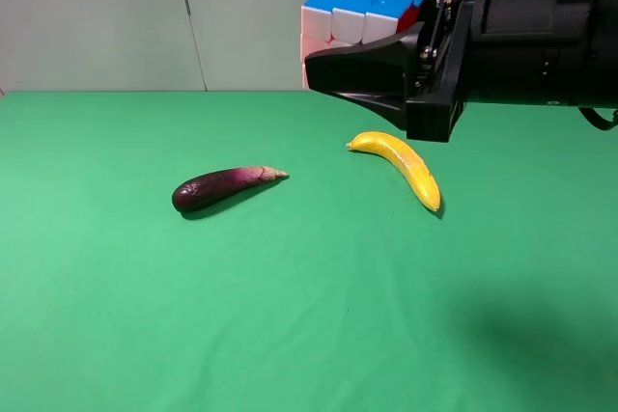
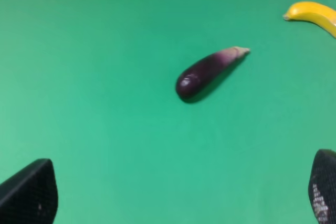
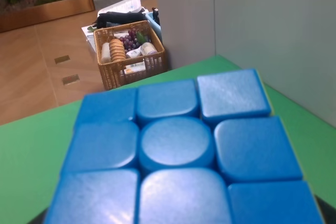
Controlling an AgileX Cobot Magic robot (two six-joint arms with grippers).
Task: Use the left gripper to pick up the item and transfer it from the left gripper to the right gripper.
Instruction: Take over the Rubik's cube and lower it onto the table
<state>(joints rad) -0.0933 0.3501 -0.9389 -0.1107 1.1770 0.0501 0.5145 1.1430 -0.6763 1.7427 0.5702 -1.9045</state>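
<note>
Holding the cube (image 1: 357, 7) high above the green bench (image 1: 290, 335), the right gripper (image 1: 328, 60) reaches in from the right of the high view. Its near jaw lies across the cube's lower front and the far jaw is hidden behind it, so I judge it to be pinching the cube. The right wrist view is almost filled by the cube's blue face. The left gripper (image 2: 176, 195) hangs over the bench with its fingers spread wide and nothing between them. The eggplant (image 1: 227, 187) and banana (image 1: 401, 166) lie on the bench, apart from each other.

The handover looks done. To finish it well, squeeze firmly and evenly, since the cube's smooth faces could slip or its layers could twist. Hold the wrist level, and leave the left gripper well apart from the cube so it cannot knock it.
</note>
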